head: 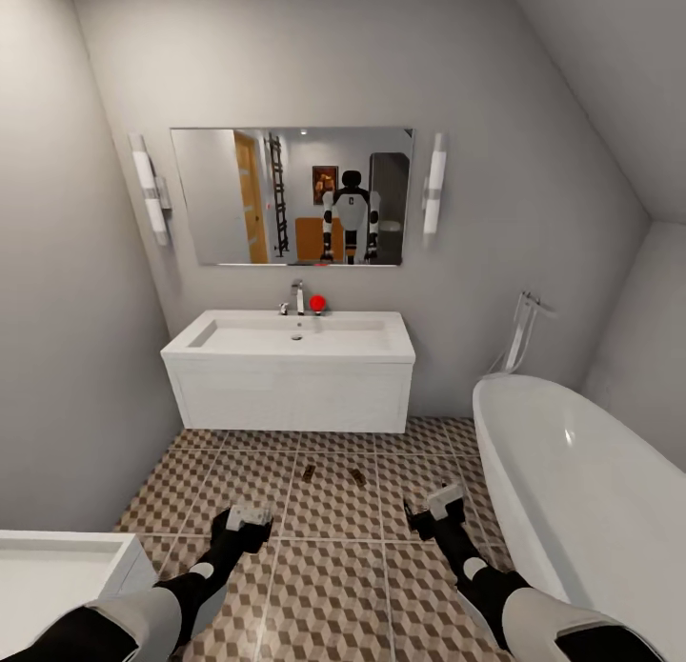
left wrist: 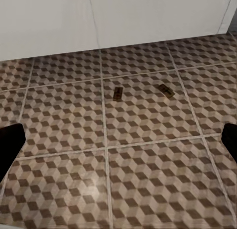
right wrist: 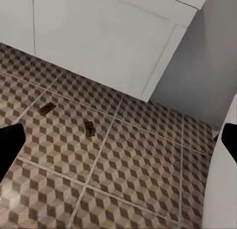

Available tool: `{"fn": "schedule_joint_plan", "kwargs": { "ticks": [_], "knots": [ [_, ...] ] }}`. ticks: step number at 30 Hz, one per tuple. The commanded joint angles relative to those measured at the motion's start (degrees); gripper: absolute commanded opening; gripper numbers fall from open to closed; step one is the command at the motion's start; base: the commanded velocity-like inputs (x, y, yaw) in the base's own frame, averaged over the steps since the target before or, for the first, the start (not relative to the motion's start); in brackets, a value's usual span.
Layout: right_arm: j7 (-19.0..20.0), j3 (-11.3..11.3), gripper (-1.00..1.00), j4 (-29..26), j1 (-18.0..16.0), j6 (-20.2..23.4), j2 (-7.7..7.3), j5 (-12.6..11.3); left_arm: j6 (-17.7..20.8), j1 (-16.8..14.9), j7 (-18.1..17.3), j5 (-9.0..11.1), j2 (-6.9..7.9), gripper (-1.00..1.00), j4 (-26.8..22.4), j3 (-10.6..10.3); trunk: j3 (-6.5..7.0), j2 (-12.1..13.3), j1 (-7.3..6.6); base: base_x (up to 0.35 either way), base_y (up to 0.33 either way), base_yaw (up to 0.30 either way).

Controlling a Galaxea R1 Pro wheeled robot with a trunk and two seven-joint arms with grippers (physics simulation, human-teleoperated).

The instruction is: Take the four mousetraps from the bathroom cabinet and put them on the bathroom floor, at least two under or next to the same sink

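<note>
Two mousetraps (head: 308,472) (head: 357,475) lie flat on the cube-patterned bathroom floor (head: 333,586), a short way in front of the white vanity under the bathroom sink (head: 295,336). In the left wrist view the mousetraps (left wrist: 117,94) (left wrist: 166,91) lie ahead of dark fingertips (left wrist: 10,145) that stand wide apart. The right wrist view shows the same traps (right wrist: 47,108) (right wrist: 90,128) and the vanity's corner. My left gripper (head: 248,519) and right gripper (head: 440,505) hover high over the tiles, both open and empty, nearer to me than the traps. The cabinet is out of direct view.
An oval white bathtub (head: 581,491) takes up the right side. A second white unit (head: 57,567) juts in at the lower left. A mirror (head: 291,195) above the sink reflects me and an orange-brown unit behind. A red ball (head: 317,303) sits by the tap.
</note>
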Motion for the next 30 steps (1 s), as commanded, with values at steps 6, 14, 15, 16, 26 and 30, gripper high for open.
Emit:
{"fn": "schedule_joint_plan", "kwargs": {
  "ticks": [6, 14, 15, 16, 26, 30],
  "knots": [
    [-0.60, 0.43, 1.00, 0.08, 2.35, -1.07, -0.18, -0.14, -0.42, 4.04, -0.04, 0.50, 1.19, 1.00, 0.30, -0.42, -0.13, -0.14, 0.04, 0.000, 0.000, 0.000],
    [-0.60, 0.43, 1.00, 0.10, 5.53, -2.17, -0.21, -0.51, -0.54, 9.66, -0.04, 0.51, 2.69, 1.00, 0.34, -0.40, -0.13, -0.14, 0.04, 0.000, 0.000, 0.000],
    [-0.60, 0.43, 1.00, 0.10, 5.93, -2.22, -0.21, -0.53, -0.55, 10.16, -0.03, 0.51, 2.87, 1.00, 0.34, -0.40, -0.13, -0.14, 0.04, 0.000, 0.000, 0.000],
    [-0.60, 0.43, 1.00, 0.10, 6.31, -2.29, -0.21, -0.54, -0.56, 10.63, -0.02, 0.51, 3.07, 1.00, 0.35, -0.40, -0.13, -0.14, 0.04, 0.000, 0.000, 0.000],
    [-0.60, 0.35, 1.00, 0.10, 10.24, -3.11, -0.25, -0.59, -0.52, 15.91, 0.10, 0.58, 4.83, 1.00, 0.35, -0.40, -0.13, -0.14, 0.04, 0.000, 0.000, 0.000],
    [-0.63, 0.35, 1.00, 0.10, 11.17, -3.31, -0.29, -0.95, -0.52, 17.46, 0.21, 0.60, 5.01, 1.00, 0.33, -0.40, -0.13, -0.14, 0.04, 0.000, 0.000, 0.000]
  ]
}}
